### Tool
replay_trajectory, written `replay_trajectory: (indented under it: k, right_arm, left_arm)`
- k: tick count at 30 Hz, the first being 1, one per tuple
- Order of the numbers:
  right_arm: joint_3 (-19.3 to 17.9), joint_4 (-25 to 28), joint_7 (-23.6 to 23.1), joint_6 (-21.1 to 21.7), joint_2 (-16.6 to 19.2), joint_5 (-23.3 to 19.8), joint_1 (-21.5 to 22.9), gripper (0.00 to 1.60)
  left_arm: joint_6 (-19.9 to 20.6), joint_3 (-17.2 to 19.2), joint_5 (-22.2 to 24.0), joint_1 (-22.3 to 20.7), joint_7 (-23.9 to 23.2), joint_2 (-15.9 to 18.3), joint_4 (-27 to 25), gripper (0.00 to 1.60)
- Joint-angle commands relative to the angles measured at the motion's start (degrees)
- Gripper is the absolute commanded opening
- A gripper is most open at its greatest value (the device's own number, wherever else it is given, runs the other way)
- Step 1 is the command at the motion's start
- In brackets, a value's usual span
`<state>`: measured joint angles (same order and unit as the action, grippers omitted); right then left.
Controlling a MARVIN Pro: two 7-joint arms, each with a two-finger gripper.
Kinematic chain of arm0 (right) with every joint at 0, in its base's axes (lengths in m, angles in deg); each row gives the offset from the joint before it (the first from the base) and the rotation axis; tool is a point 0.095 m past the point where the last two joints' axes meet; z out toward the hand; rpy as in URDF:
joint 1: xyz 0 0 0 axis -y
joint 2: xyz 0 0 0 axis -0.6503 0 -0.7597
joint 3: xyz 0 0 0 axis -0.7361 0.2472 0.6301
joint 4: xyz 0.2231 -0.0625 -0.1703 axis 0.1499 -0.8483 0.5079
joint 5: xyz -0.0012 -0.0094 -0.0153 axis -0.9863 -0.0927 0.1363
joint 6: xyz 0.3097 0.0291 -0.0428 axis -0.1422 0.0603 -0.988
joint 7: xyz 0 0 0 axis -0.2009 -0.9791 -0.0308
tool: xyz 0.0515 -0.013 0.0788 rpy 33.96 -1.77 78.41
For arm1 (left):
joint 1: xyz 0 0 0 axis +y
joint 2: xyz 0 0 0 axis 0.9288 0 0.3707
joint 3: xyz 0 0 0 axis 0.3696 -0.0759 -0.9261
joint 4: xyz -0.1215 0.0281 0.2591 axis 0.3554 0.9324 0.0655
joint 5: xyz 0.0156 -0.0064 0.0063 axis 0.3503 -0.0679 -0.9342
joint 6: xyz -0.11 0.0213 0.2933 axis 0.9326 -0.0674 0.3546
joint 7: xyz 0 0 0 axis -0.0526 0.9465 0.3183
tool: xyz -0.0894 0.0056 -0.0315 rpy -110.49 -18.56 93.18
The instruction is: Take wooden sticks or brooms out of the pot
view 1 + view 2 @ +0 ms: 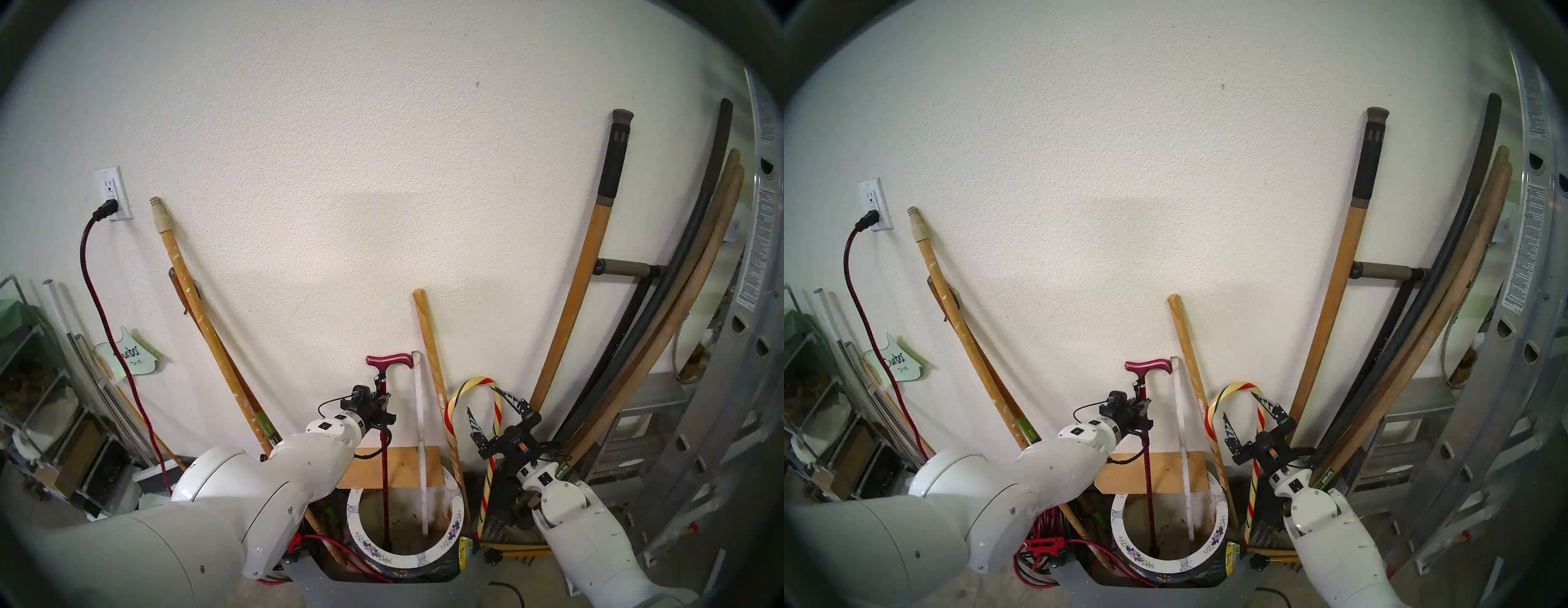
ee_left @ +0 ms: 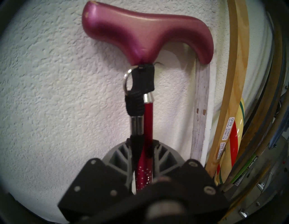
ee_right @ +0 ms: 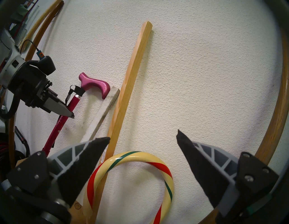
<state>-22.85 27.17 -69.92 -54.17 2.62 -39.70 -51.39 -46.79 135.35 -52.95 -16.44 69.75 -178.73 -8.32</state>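
The pot (image 1: 403,561) (image 1: 1166,565), white-rimmed with purple flowers, stands on the floor by the wall. A magenta T-handled cane (image 1: 388,361) (image 1: 1149,365) (image 2: 140,31) (image 3: 93,84) stands in it. My left gripper (image 1: 384,408) (image 1: 1141,412) (image 2: 143,150) (image 3: 68,113) is shut on its shaft just below the handle. A thin white slat (image 1: 420,446) (image 1: 1183,446) (image 3: 101,112) also stands in the pot, leaning on the wall. The striped candy-cane stick (image 1: 494,429) (image 1: 1257,429) (image 3: 133,155) stands right of the pot. My right gripper (image 1: 488,401) (image 1: 1240,403) (image 3: 143,136) is open around its hook, not touching it.
Tan tool handles (image 1: 430,339) (image 1: 199,305) (image 1: 581,271) lean on the wall on both sides. An aluminium ladder (image 1: 755,339) fills the right edge. A red cord (image 1: 127,382) runs from the outlet, a wire shelf (image 1: 38,382) stands left, and a board (image 1: 403,467) sits behind the pot.
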Motion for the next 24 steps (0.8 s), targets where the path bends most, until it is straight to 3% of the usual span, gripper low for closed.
replay_trajectory:
  k: [1,11,14,24]
  right_arm:
    - [0.07,0.16,-0.12,0.08,0.15,0.17,0.02,1.6]
    - [0.07,0.13,-0.11,0.05,0.15,0.15,0.04,1.6]
    - [0.07,0.12,-0.1,0.04,0.14,0.15,0.04,1.6]
    - [0.07,0.1,-0.09,0.01,0.13,0.12,0.05,1.6]
  left_arm:
    - [-4.21,1.22,1.14,2.67,-0.33,0.57,-0.44,0.0]
    - [-12.12,4.81,4.21,7.64,-1.67,2.3,-1.57,0.0]
    - [-16.64,5.66,4.66,9.49,-2.02,2.98,-3.59,0.0]
    - [-25.38,7.57,5.72,11.16,-3.62,4.77,-10.14,0.0]
